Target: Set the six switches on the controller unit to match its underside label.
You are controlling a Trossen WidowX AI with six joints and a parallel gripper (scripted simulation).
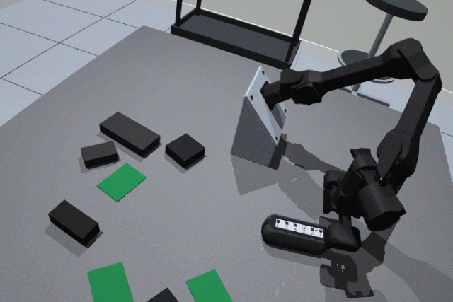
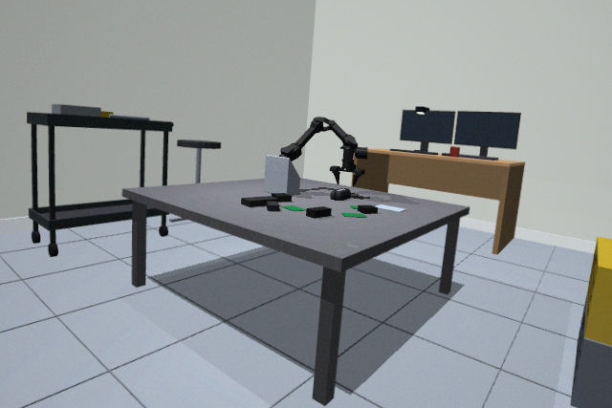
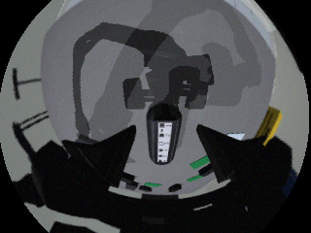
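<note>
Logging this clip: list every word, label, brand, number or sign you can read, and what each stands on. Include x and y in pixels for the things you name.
One text shows: a white label strip on the upturned controller unit (image 1: pixel 298 243) (image 2: pixel 339 194) (image 3: pixel 154 138), with a row of small dark marks; its numbers are too small and blurred to quote.
No other word, brand, number or sign can be read.

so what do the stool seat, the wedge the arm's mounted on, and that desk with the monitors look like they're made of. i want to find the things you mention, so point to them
The stool seat (image 1: pixel 396 1) (image 2: pixel 198 144) looks like matte dark vinyl or plastic, smooth and nearly shineless. The wedge (image 1: pixel 252 134) (image 2: pixel 277 174) is probably painted metal: even pale grey, flat faces, crisp edges. The desk (image 2: pixel 445 176) seems wood or wood laminate, given its warm brown colour.
</note>
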